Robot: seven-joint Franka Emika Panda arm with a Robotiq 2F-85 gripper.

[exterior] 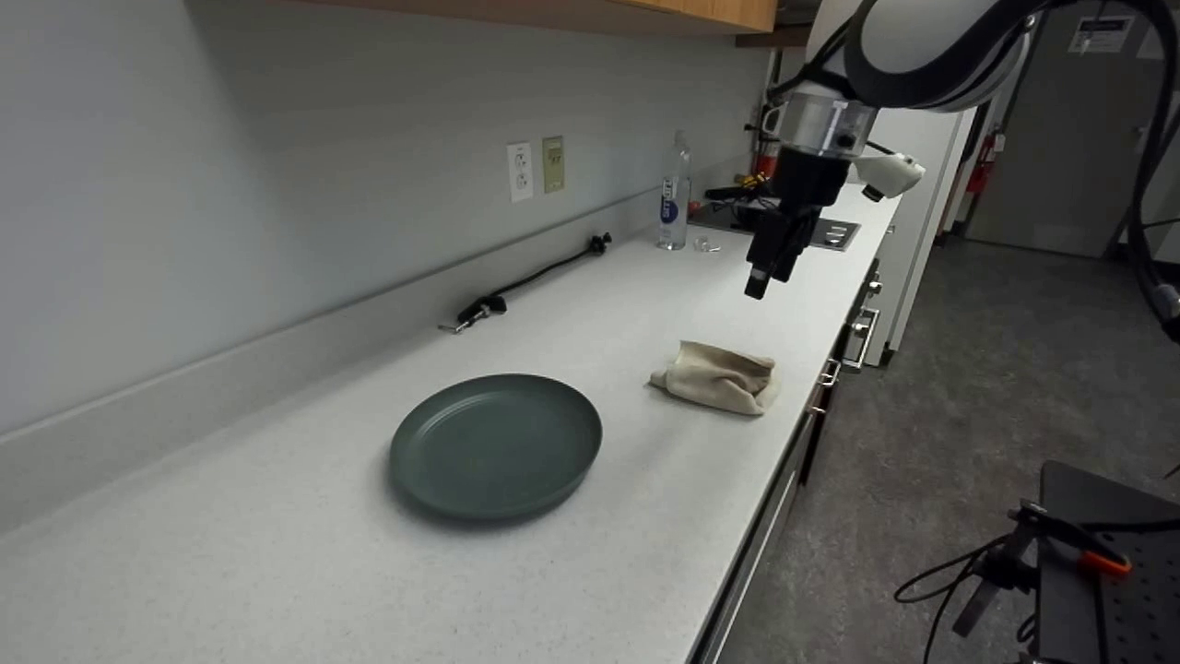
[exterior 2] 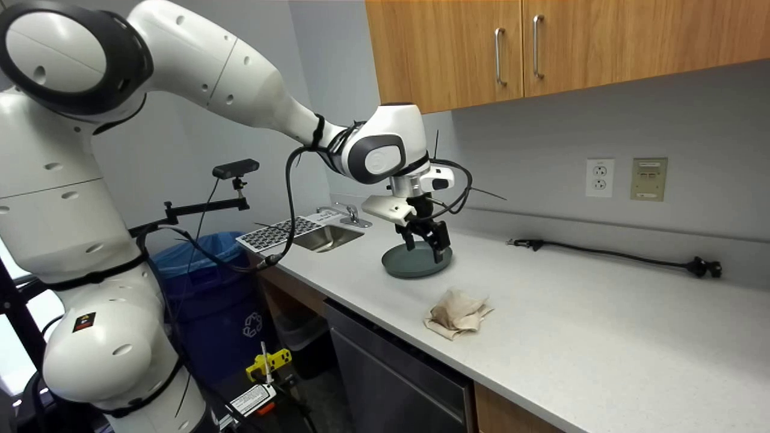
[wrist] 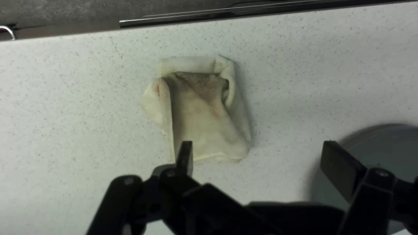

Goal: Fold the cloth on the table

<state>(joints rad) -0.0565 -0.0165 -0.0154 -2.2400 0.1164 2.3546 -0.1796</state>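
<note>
Black hand (wrist: pixel 261 160), 2 blocky fingers (wrist: pixel 341 171) apart, rumpled cloth (wrist: pixel 202 127), speckled counter (wrist: pixel 81 114), round plate (exterior: pixel 498 444)

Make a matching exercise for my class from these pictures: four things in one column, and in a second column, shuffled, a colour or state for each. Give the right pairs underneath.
Things
1. Cloth
2. Plate
3. Bottle
4. Gripper

Colours and states
A. Clear, standing upright
B. Open, holding nothing
C. Beige and rumpled
D. Dark green and round

Right pairs
1-C
2-D
3-A
4-B
</note>
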